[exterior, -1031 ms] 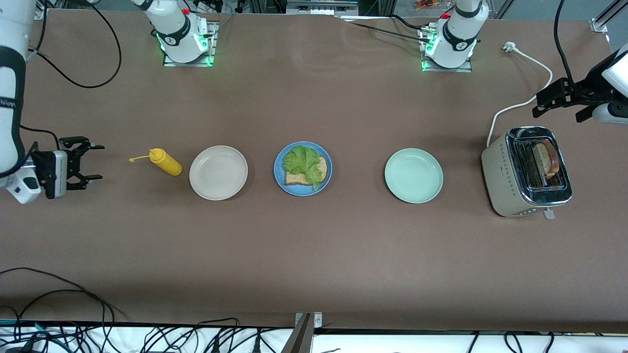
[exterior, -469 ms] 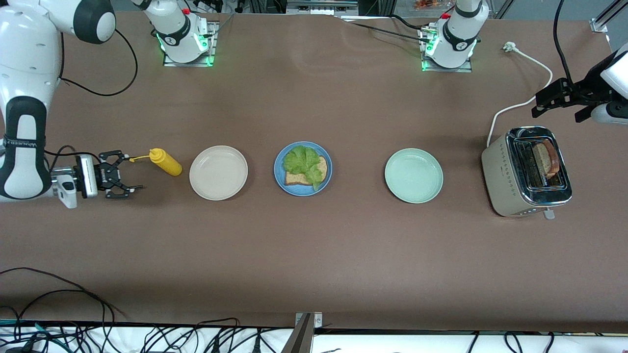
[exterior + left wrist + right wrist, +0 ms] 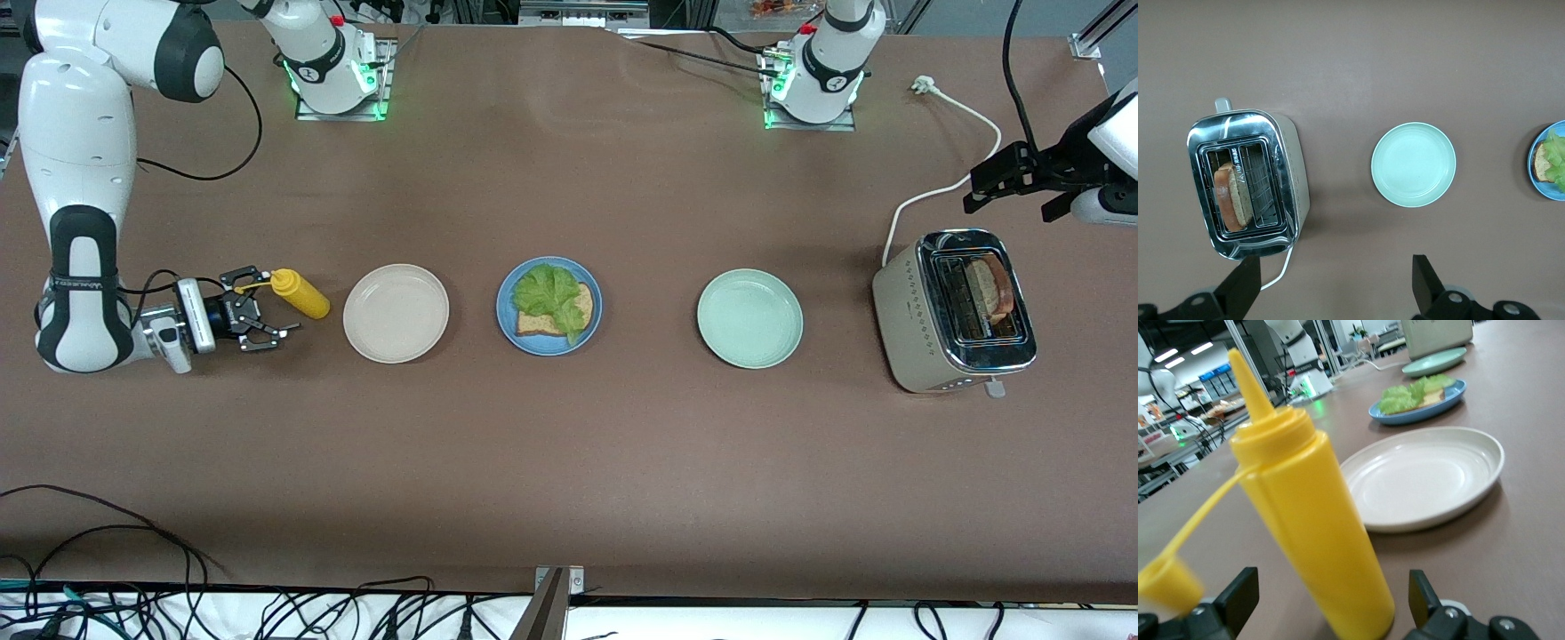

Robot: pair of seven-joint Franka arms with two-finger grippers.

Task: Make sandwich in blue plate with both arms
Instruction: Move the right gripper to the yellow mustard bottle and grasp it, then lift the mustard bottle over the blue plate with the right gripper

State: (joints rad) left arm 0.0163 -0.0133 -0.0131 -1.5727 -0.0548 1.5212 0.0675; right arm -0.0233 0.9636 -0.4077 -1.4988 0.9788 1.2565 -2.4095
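Brown table (image 3: pixel 569 462) runs wide, with plenty of bare surface on the camera's side of the blue plate (image 3: pixel 506 324). Toward the left arm's end from that plate stands a toaster (image 3: pixel 907 311) holding a toast slice (image 3: pixel 991 289); the left gripper (image 3: pixel 996 182) hangs over the table just beside it, jaws spread, waiting. Between toaster and blue plate sits a pale green plate (image 3: pixel 749 318); toward the right arm's end, a beige-white plate (image 3: pixel 396 313). On the blue plate lies toast under lettuce (image 3: pixel 551 293). The right gripper (image 3: pixel 262 313), fingers spread, sits at the yellow squeeze bottle (image 3: pixel 300 294), possibly touching its tethered cap.
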